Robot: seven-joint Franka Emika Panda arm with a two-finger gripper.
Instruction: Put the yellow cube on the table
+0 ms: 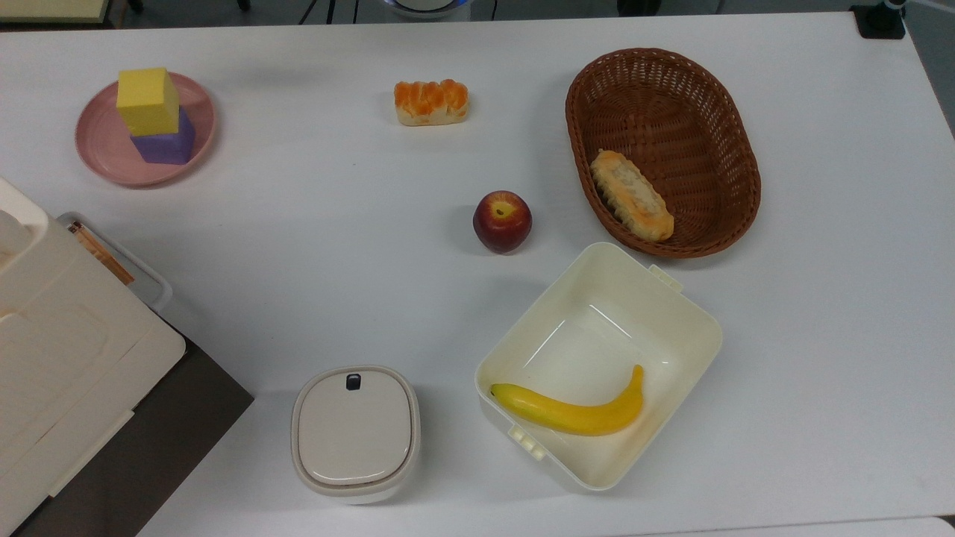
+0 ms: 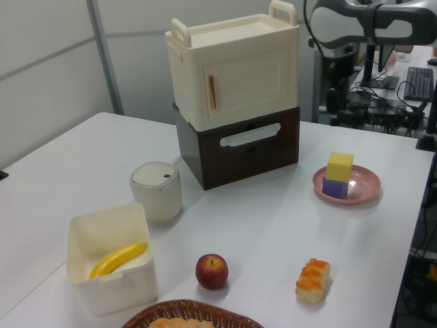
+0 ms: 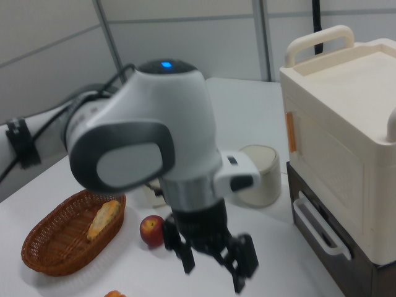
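The yellow cube (image 1: 147, 101) (image 2: 339, 166) rests on top of a purple cube (image 1: 166, 143) (image 2: 334, 187), and both stand on a round pink plate (image 1: 104, 153) (image 2: 362, 188) at the top view's upper left. The white table (image 1: 336, 224) (image 2: 273, 225) carries everything. My gripper (image 3: 213, 278) hangs low in the right view, fingers (image 3: 238, 283) apart and nothing between them. In the left view my arm (image 2: 362, 27) reaches in at the upper right, above and behind the plate, well clear of the yellow cube.
A red apple (image 1: 502, 221) lies mid-table. A wicker basket (image 1: 709, 97) holds a bread roll. An orange-topped bun (image 1: 431, 101) lies near the far edge. A cream box (image 1: 671, 313) holds a banana (image 1: 571, 412). A lidded white pot (image 1: 354, 432) and a cream cabinet (image 2: 232, 68) stand nearby.
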